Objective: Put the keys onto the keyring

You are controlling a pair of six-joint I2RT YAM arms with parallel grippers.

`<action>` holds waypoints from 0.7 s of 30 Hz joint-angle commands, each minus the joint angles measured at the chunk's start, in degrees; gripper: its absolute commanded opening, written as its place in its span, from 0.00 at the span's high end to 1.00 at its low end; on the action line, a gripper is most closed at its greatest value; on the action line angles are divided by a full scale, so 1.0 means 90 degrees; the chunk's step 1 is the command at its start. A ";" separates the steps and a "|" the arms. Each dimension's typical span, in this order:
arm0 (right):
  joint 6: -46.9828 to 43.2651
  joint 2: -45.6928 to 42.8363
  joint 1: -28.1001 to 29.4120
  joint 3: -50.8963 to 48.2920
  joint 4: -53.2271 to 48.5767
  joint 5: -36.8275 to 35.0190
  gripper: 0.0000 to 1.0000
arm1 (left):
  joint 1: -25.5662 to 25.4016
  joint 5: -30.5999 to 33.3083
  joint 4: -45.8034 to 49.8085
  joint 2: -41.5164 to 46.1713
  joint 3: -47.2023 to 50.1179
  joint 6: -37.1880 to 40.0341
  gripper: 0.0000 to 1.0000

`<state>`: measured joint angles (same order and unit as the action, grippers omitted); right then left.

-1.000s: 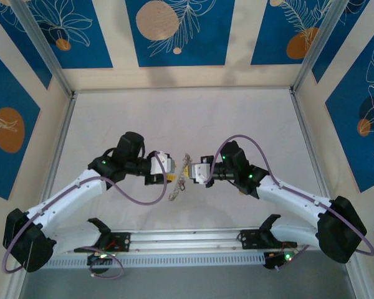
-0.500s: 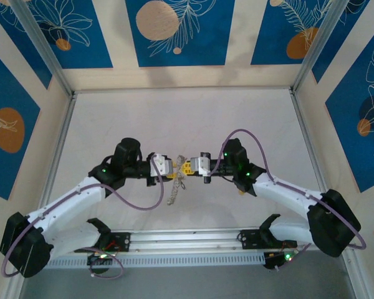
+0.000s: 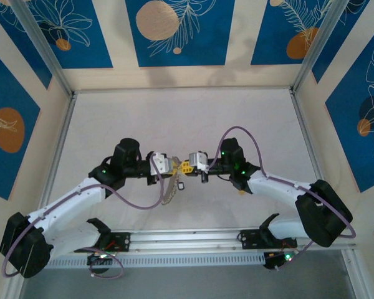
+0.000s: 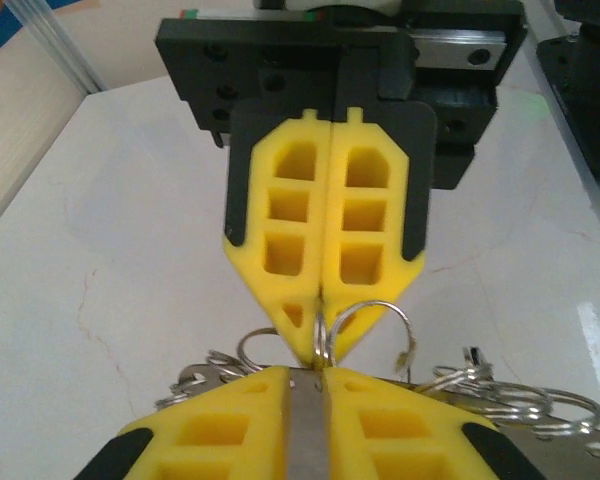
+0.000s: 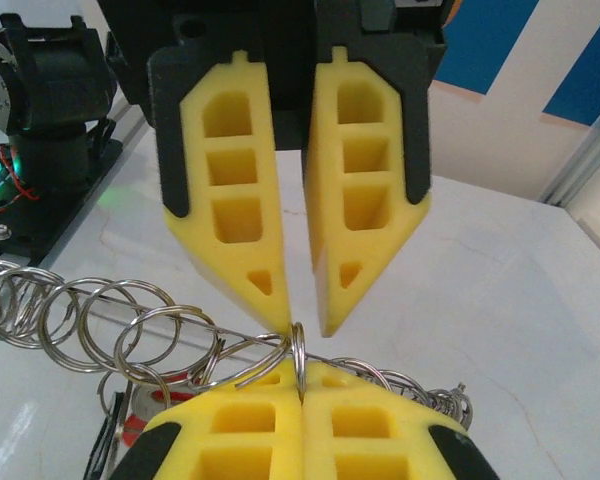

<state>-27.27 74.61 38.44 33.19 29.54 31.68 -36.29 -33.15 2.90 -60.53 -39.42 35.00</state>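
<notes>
White marbled table [image 3: 187, 118], blue-and-cream patterned walls [image 3: 174, 37]

The keyring [image 5: 298, 345] is polished metal wire, the yellow fingers [image 5: 230, 230] matt plastic, the table [image 4: 100, 250] smooth, faintly glossy.

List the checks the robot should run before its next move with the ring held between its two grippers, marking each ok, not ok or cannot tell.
1. Hold of the right gripper on the metal ring: ok, shut on it.
2. Hold of the left gripper on that ring: not ok, a narrow gap shows between its fingers.
3. Ring lined up with that gap: ok.
4. The bunch of rings hanging clear of the table: cannot tell.
</notes>
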 commanded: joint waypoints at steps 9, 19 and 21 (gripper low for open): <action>0.0594 0.0073 0.0212 0.0045 0.0804 -0.0008 1.00 | -0.0137 -0.0222 -0.0194 -0.0441 -0.0162 0.0074 0.87; 0.0055 -0.0207 0.0224 0.0093 0.0300 0.0190 1.00 | -0.0299 -0.0467 0.0807 -0.0801 -0.0674 0.0686 0.87; 0.0045 -0.0216 0.0231 0.0140 0.0203 0.0082 1.00 | -0.0359 -0.0441 0.0879 -0.0842 -0.0727 0.0703 0.87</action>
<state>-25.74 74.78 38.44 32.36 26.94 29.32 -37.21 -33.93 9.43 -66.74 -43.88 39.20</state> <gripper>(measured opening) 0.056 0.129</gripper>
